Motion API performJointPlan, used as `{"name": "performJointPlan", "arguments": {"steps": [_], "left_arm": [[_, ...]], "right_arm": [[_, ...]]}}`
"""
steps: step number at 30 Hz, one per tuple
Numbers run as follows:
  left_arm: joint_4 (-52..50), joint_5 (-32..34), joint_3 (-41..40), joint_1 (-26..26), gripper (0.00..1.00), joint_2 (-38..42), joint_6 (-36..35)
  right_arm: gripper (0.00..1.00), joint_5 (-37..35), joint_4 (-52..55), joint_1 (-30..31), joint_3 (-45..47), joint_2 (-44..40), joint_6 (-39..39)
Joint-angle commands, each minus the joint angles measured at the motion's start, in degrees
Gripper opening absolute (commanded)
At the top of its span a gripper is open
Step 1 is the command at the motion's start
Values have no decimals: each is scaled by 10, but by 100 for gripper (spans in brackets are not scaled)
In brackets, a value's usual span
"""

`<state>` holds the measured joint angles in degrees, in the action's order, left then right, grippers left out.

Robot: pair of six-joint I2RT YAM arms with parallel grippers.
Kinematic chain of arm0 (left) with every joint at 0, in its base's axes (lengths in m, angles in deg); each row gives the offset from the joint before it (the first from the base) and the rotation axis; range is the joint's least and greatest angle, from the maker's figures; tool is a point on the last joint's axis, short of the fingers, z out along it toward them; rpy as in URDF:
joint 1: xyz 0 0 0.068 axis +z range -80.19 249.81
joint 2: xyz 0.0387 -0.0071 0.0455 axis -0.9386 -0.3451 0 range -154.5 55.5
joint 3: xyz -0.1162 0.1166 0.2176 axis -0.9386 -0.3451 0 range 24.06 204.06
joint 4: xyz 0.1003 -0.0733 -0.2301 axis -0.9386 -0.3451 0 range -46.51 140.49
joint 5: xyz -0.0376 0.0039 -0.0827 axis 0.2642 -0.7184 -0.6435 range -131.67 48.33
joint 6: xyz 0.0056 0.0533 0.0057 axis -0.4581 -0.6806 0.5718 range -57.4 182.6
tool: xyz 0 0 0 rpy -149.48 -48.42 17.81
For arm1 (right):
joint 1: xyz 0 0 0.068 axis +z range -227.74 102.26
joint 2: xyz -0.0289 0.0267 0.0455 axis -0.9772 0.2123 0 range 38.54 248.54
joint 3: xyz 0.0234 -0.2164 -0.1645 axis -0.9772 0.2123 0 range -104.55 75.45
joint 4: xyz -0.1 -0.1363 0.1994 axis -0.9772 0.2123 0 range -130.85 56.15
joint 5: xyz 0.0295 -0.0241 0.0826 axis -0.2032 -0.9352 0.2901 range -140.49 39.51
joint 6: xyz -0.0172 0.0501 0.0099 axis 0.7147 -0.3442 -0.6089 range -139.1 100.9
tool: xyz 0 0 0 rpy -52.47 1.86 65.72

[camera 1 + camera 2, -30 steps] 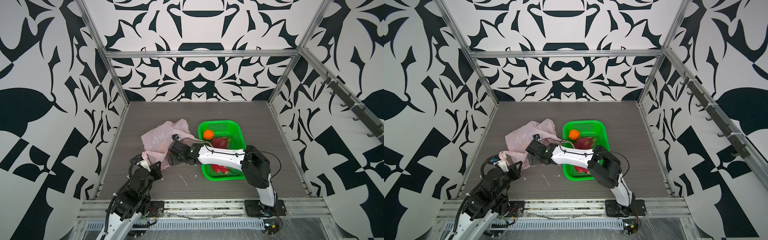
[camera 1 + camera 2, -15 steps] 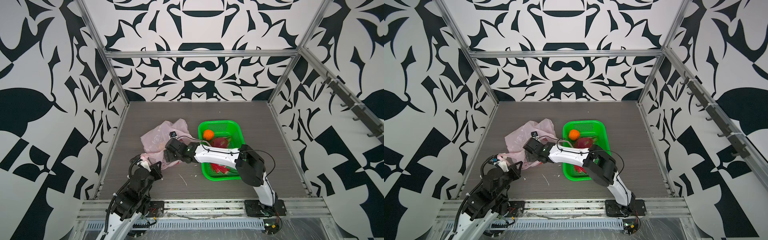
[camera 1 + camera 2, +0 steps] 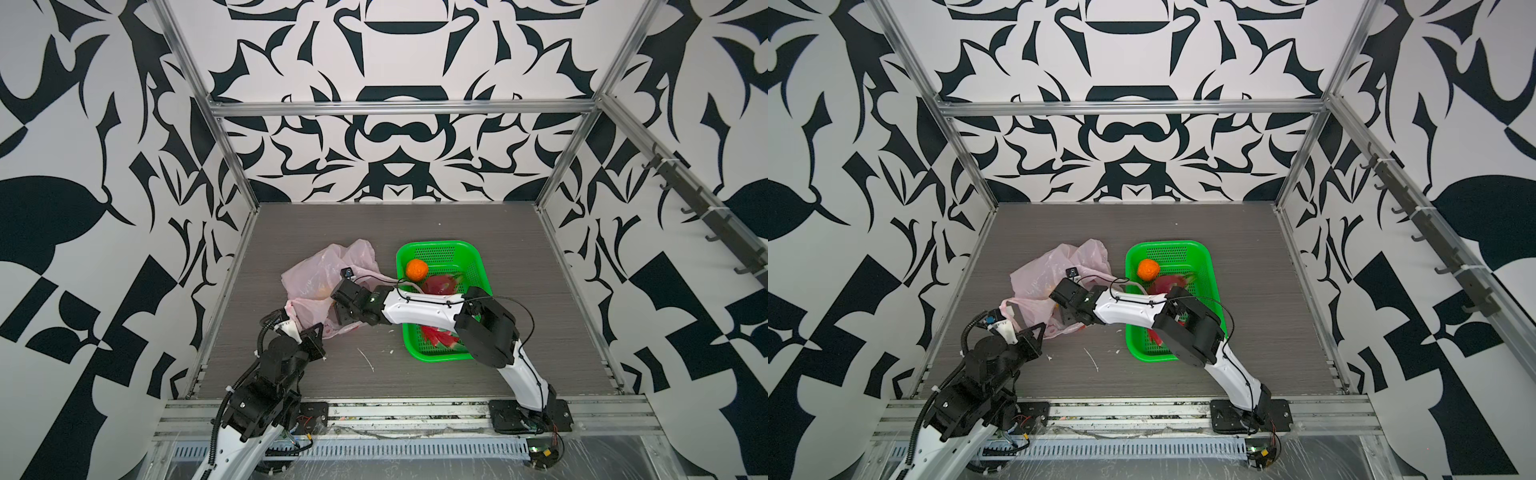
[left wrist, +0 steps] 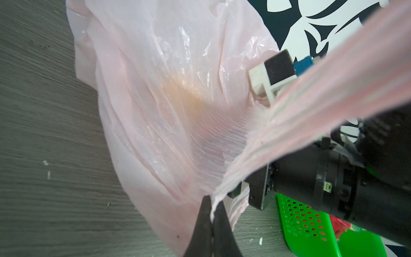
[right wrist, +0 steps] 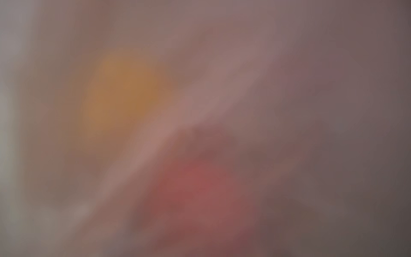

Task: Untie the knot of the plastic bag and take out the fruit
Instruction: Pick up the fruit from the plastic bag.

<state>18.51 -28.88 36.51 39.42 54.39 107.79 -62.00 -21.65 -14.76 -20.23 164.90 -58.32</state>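
The pink plastic bag (image 3: 328, 266) lies crumpled left of the green basket, in both top views (image 3: 1054, 266). My left gripper (image 4: 211, 201) is shut on a stretched edge of the bag (image 4: 155, 89). My right gripper (image 3: 332, 300) reaches into the bag, its fingers hidden by plastic. A yellow-orange ball (image 4: 191, 98) shows through the film, and in the blurred right wrist view as a yellow-orange patch (image 5: 126, 93) beside a red patch (image 5: 200, 184). An orange ball (image 3: 416, 269) and two dragon fruits (image 3: 438, 284) lie in the basket. The knot is not in view.
The green perforated basket (image 3: 436, 248) stands right of the bag, with my right forearm (image 3: 419, 309) lying across it. Small white scraps (image 3: 365, 357) lie on the grey table near the front. Patterned walls and metal rails enclose the table on three sides.
My right gripper has moved a little to the left and farther into the bag. The left arm and the basket's fruit have not moved.
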Motion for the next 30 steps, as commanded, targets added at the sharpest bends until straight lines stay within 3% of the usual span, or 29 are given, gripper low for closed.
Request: {"name": "performJointPlan", "arguments": {"steps": [1, 3, 10, 30], "left_arm": [[2, 5, -5, -1, 0, 8, 3], [3, 8, -6, -2, 0, 8, 3], [10, 11, -11, -1, 0, 8, -2], [24, 9, -22, -1, 0, 4, -3]], "right_arm": [[53, -1, -1, -2, -14, -20, 5], [46, -1, -3, -2, -8, -29, 10], [38, 53, -13, -1, 27, -82, 11], [32, 71, 84, 32, 86, -244, 36]]}}
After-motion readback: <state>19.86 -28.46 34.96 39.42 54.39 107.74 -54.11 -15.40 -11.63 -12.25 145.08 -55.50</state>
